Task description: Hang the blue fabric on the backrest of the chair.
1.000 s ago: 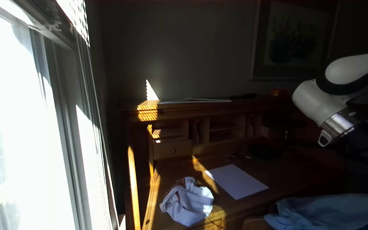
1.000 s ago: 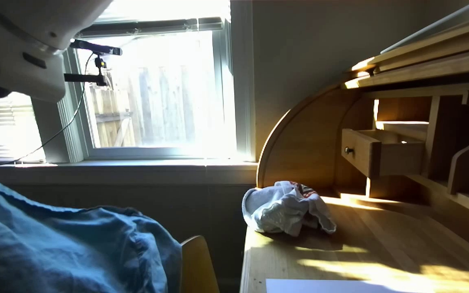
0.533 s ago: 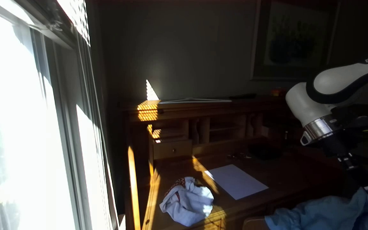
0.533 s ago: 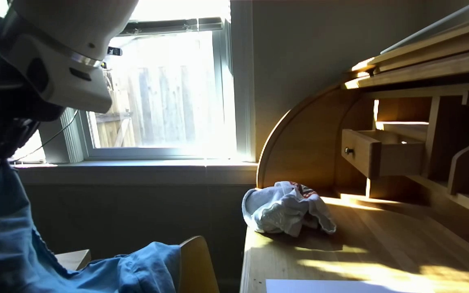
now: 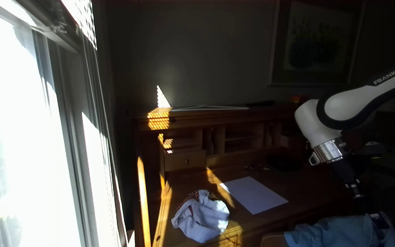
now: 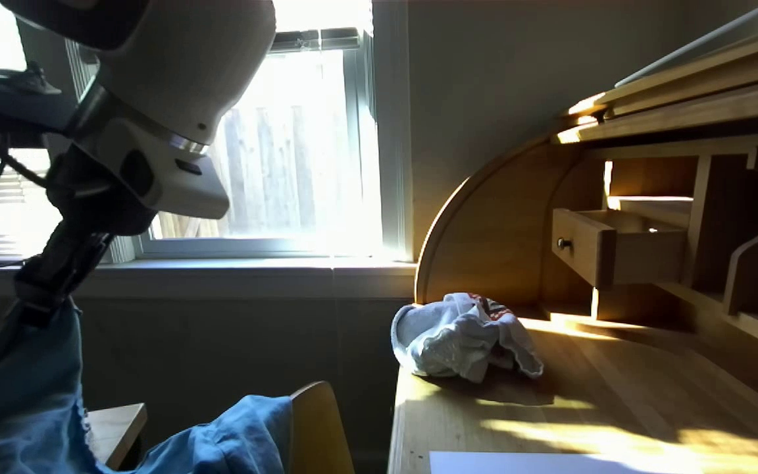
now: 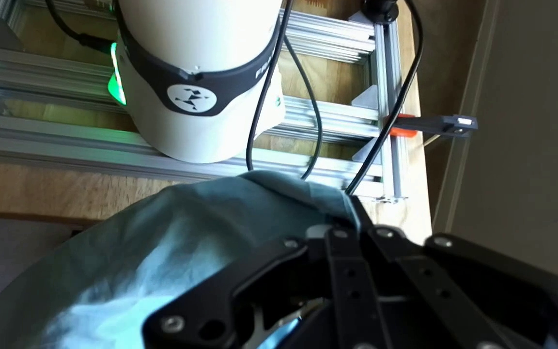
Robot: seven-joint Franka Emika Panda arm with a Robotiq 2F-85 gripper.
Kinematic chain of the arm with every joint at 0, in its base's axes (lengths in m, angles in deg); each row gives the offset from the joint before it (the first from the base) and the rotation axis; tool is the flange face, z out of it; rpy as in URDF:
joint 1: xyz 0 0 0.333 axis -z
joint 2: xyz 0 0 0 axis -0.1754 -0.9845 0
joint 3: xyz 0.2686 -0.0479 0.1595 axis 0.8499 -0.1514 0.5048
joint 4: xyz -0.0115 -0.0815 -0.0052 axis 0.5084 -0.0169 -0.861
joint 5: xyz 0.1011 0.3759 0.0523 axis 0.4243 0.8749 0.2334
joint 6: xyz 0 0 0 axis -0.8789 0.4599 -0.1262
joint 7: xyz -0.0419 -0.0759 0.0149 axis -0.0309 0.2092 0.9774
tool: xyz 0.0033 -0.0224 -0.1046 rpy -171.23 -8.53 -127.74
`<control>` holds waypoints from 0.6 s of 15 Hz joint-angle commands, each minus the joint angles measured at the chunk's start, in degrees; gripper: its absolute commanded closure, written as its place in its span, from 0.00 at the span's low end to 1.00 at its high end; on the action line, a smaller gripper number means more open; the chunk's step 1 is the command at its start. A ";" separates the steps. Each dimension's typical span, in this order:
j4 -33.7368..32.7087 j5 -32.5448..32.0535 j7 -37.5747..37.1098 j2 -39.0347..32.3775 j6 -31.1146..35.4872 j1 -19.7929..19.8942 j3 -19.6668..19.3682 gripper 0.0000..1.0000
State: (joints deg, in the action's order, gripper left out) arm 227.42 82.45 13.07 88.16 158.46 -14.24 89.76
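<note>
The gripper (image 6: 38, 315) is clamped on the uppermost part of the blue fabric (image 6: 237, 436), its jaws drawn together with the material pinched between them (the wrist view agrees). From there the fabric hangs down out of frame in an exterior view; a farther part lies against the chair's backrest (image 6: 321, 431), though the extent of overlap cannot be determined. On the desk (image 6: 431, 421) are a crumpled white cloth (image 6: 461, 341) and a white sheet (image 6: 537, 463); one drawer (image 6: 580, 249) stands pulled out.
</note>
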 commanded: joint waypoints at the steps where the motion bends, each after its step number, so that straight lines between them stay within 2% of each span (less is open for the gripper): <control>1: -0.01 -0.16 -2.71 -3.60 6.44 -1.43 2.20 1.00; 9: -0.02 -2.89 -10.19 -10.69 20.90 -2.36 6.15 1.00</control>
State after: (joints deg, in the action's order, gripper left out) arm 227.43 81.81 7.26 80.42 175.02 -16.25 94.90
